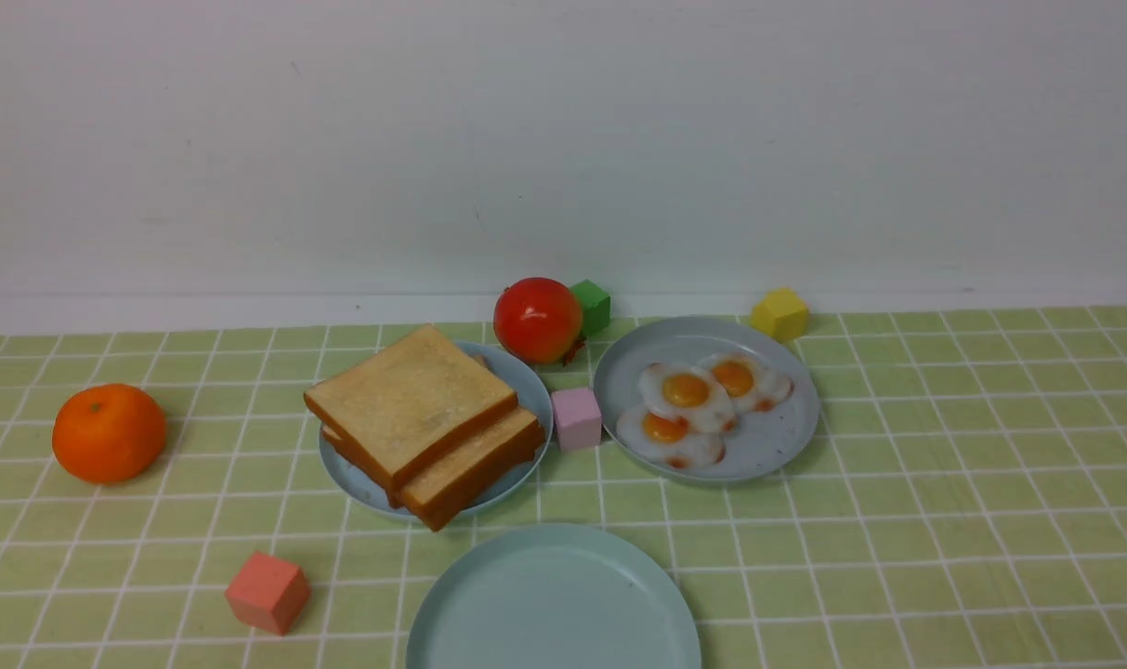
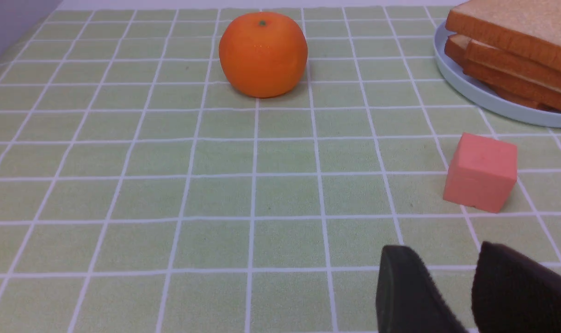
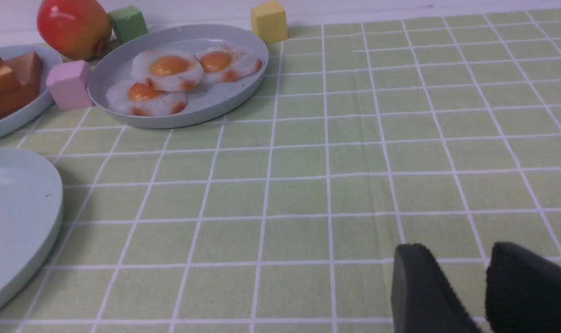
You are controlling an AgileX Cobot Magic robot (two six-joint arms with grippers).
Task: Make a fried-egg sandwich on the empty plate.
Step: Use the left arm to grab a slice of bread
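Observation:
Golden-brown toast slices (image 1: 414,400) are stacked on a pale blue plate (image 1: 529,383) left of centre; they also show in the left wrist view (image 2: 516,32). Three white fried eggs (image 1: 686,390) with orange yolks lie on a grey-blue speckled plate (image 1: 791,432), also seen in the right wrist view (image 3: 169,69). The empty plate (image 1: 554,604), pale mint, sits at the front centre, and its edge shows in the right wrist view (image 3: 16,217). Neither gripper shows in the front view. My left gripper (image 2: 442,252) and right gripper (image 3: 453,249) hover over bare cloth, fingers slightly apart and empty.
An orange (image 1: 108,434) lies at the far left. A red fruit (image 1: 537,319), a green cube (image 1: 592,307) and a yellow cube (image 1: 779,314) stand at the back. A pink cube (image 1: 576,418) sits between the two plates. A salmon cube (image 1: 267,592) is at the front left.

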